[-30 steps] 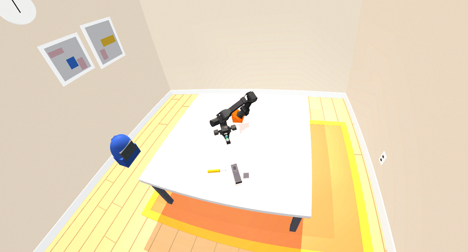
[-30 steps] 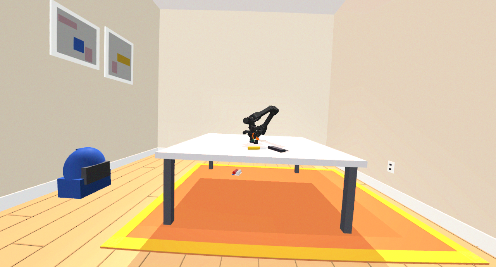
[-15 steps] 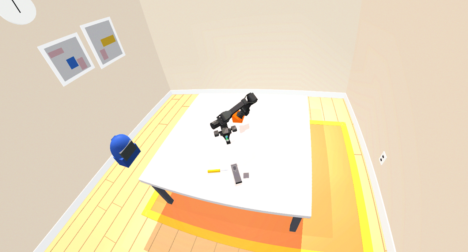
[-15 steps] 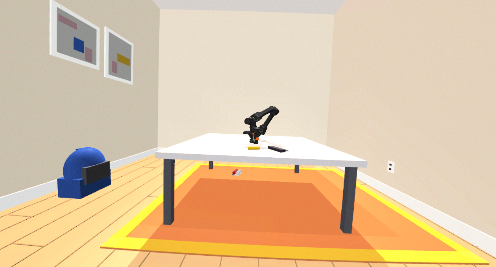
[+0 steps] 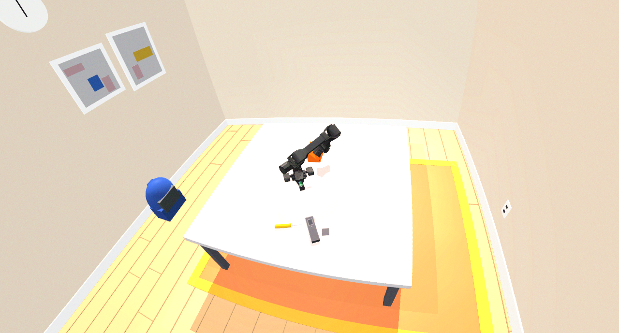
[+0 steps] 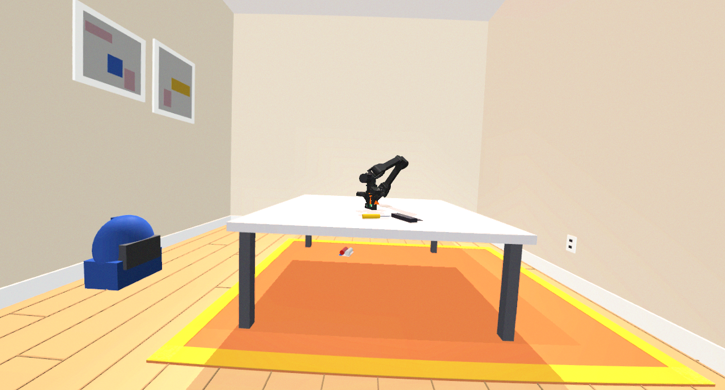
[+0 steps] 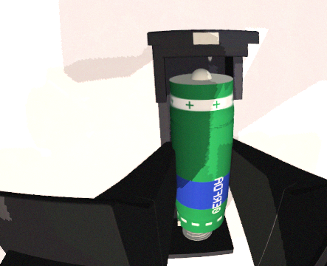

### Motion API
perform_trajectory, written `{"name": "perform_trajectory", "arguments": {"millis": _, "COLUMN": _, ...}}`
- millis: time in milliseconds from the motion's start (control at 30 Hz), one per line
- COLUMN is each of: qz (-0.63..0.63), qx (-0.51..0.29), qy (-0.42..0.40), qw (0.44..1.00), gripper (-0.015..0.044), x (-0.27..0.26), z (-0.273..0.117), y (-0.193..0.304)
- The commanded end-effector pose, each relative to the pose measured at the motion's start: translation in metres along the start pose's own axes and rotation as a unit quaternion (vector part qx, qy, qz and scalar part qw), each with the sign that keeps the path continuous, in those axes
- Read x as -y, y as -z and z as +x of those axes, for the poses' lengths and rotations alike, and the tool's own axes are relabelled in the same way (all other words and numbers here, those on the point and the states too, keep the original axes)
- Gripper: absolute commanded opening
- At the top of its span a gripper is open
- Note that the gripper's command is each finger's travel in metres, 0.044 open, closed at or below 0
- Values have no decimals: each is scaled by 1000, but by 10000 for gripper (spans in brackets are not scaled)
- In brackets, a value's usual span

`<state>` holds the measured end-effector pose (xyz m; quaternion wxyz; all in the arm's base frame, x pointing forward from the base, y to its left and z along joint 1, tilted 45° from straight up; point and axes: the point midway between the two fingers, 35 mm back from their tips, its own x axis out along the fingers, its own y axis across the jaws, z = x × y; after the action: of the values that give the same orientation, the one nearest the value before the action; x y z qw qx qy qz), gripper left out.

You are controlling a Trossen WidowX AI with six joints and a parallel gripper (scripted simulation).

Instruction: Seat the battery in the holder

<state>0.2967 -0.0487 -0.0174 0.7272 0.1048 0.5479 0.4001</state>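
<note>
The fingers clamp the green battery (image 7: 201, 153), which lies lengthwise over the black holder (image 7: 203, 61) on the white desk (image 5: 367, 201).

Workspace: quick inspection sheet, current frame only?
Surface: white table, arm mounted toward the far side.
Job's things: green battery lies along the black holder, nub end toward the near table edge, spring at the far end; whether it is seated cannot be told.
Clutter: yellow-handled screwdriver, grey remote, small grey square, orange block by the arm.
Grippers: gripper shut on the battery, fingers on either side.
Cables: nothing seen.
Surroundings: orange rug, blue object by the wall, small red-and-white item under the table.
</note>
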Motion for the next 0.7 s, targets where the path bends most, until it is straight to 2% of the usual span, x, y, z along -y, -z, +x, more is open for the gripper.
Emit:
{"name": "perform_trajectory", "arguments": {"millis": 0, "qz": 6, "qx": -13, "qy": -1, "qw": 1000, "gripper": 79, "x": -1, "z": 1, "y": 4}}
{"name": "perform_trajectory", "arguments": {"millis": 667, "qz": 4, "qx": -19, "qy": 1, "qw": 1000, "gripper": 79, "x": 0, "z": 0, "y": -13}}
